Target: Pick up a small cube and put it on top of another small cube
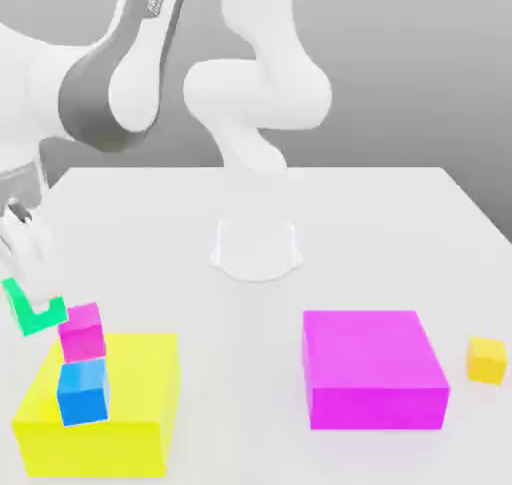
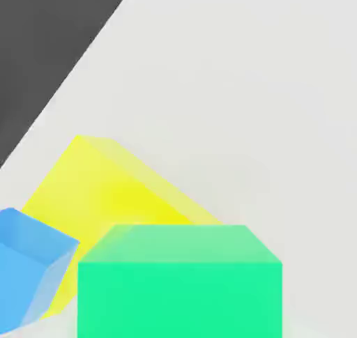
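The white robot arm (image 1: 120,63) leans over toward the exterior view's left, and its end effector (image 1: 22,235) hangs by that edge of the white surface (image 1: 350,223). The end effector is clenched. A small bright green cube (image 1: 32,308) sits just under it, up off the surface, so it looks like the end effector is grasping the green cube, though the fingers are hard to make out. In the hand view the green cube (image 2: 180,288) is big and close, with its flat front facing the camera. Right beside the green cube, toward the exterior view's right, is a small magenta cube (image 1: 82,333). The magenta cube sits behind a small blue cube (image 1: 82,391), and it is turned a little. Both stand on top of a big yellow block (image 1: 130,413) that rests on the surface. In the hand view the blue cube (image 2: 28,267) is next to the green cube, and the yellow block (image 2: 104,190) lies behind them. Farther toward the exterior view's right rests a big magenta block (image 1: 372,368). A small yellow cube (image 1: 487,360) sits near it, close to the edge. The arm's round white base (image 1: 256,248) stands in the middle of the surface.
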